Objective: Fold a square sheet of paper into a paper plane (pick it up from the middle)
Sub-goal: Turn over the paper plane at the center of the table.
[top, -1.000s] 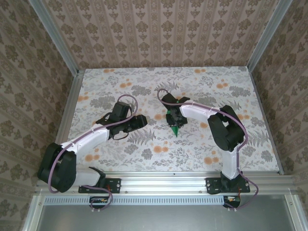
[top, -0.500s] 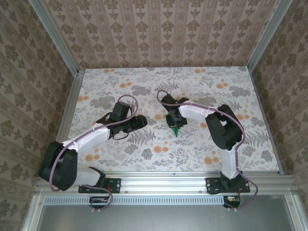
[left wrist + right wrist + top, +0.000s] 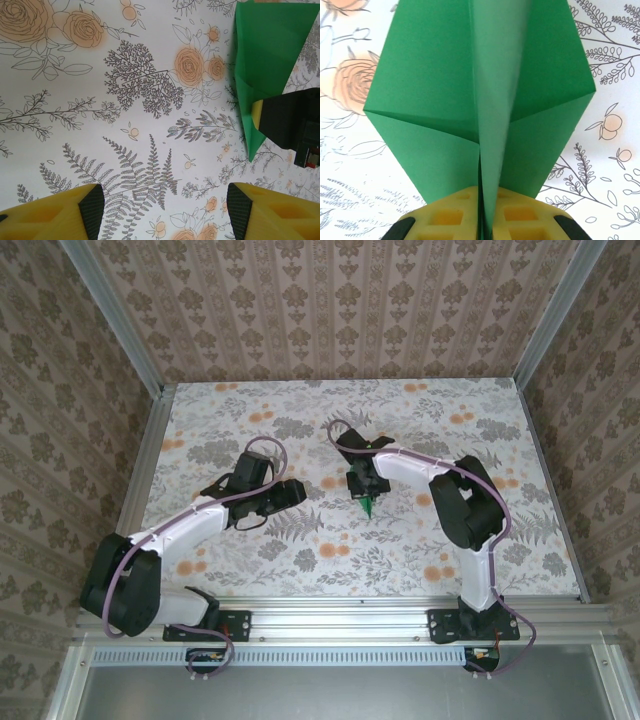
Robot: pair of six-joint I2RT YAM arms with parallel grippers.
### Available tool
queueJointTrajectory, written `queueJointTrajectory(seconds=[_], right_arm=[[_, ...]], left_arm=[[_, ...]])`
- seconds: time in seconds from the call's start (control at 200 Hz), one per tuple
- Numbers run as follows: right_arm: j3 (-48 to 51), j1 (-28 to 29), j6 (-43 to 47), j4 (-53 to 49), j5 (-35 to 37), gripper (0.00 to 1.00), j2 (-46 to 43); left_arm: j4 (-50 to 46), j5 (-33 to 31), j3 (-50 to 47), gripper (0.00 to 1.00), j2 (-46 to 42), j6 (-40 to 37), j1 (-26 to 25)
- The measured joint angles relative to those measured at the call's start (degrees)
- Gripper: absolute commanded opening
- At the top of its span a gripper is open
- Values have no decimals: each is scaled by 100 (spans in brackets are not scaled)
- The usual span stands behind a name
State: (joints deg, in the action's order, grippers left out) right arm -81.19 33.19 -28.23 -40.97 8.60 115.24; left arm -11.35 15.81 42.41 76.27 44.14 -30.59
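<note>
My right gripper [image 3: 482, 212] pinches the paper plane [image 3: 445, 95] at its crease.
It fans toward 12 o'clock; my left gripper [image 3: 162, 205] gapes wide, plane at 2 o'clock.

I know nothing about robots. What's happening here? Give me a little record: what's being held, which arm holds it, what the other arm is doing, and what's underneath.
Held thing: green paper plane, partly folded, with a centre crease
Holder: right gripper, shut on the centre fold
Other arm: left gripper, open, holding nothing, apart from the plane
Surface: floral-patterned table
</note>
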Motion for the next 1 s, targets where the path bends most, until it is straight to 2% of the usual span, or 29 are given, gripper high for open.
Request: queueJointTrajectory(seconds=[0.17, 0.41, 0.675, 1.0], right_arm=[[-48, -4, -9, 15, -2, 19, 142], [-61, -4, -7, 4, -2, 18, 164], [-210, -22, 2, -173, 7, 10, 162], [-212, -155, -24, -122, 0, 10, 24]], left_arm=[[-26, 0, 0, 68, 2, 0, 0], [-98, 0, 2, 68, 2, 0, 0], [-232, -2, 111, 68, 2, -2, 0], [-339, -7, 422, 67, 13, -44, 68]])
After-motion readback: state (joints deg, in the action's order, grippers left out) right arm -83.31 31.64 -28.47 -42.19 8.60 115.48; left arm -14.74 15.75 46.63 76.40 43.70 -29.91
